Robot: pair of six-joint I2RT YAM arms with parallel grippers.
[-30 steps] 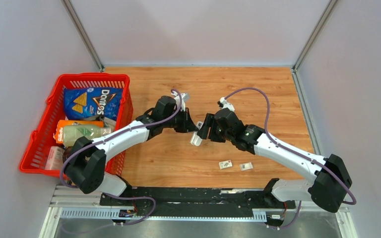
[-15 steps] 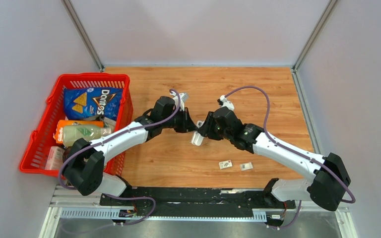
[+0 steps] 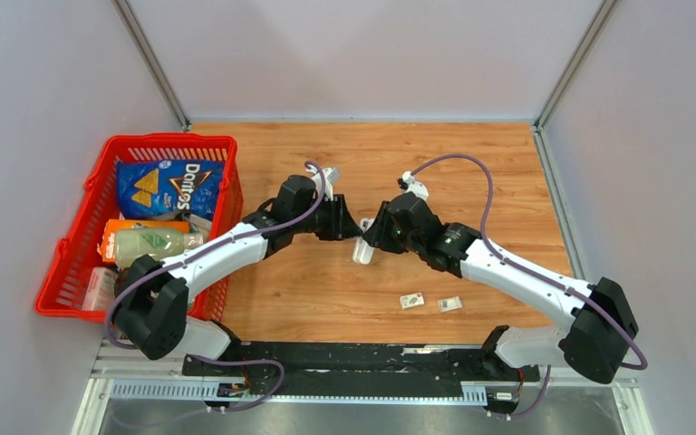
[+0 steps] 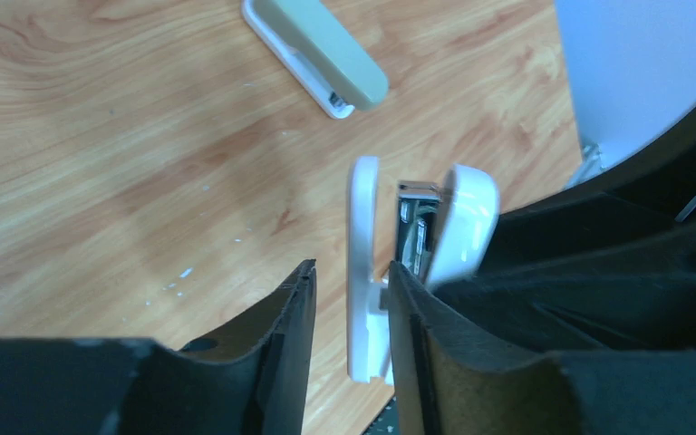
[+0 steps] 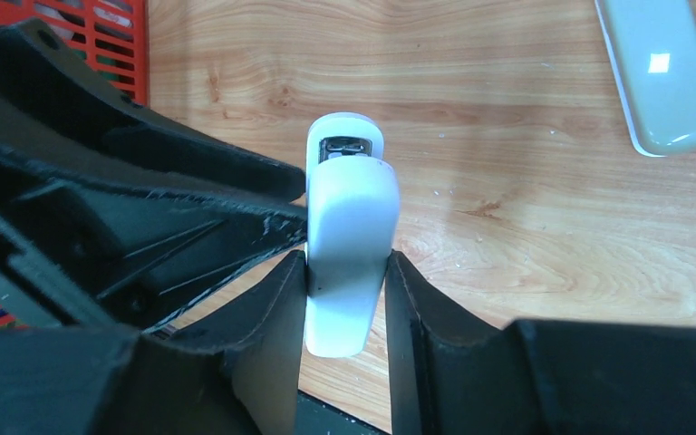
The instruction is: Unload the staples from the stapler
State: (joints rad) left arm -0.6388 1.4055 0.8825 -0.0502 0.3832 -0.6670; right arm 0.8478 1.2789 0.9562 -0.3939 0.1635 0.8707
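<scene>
Presently the white stapler (image 3: 363,246) is held above the worktop (image 3: 326,308) between both arms, its long axis lying crosswise to each claw and its two halves splayed apart. It is clamped across its width by the right claw (image 5: 344,258), while the left claw (image 4: 352,269) is spread loosely around the base plate (image 4: 363,272), gripping nothing. A metal channel (image 4: 414,227) is exposed between the halves, but whether the staples lie in it cannot be told
</scene>
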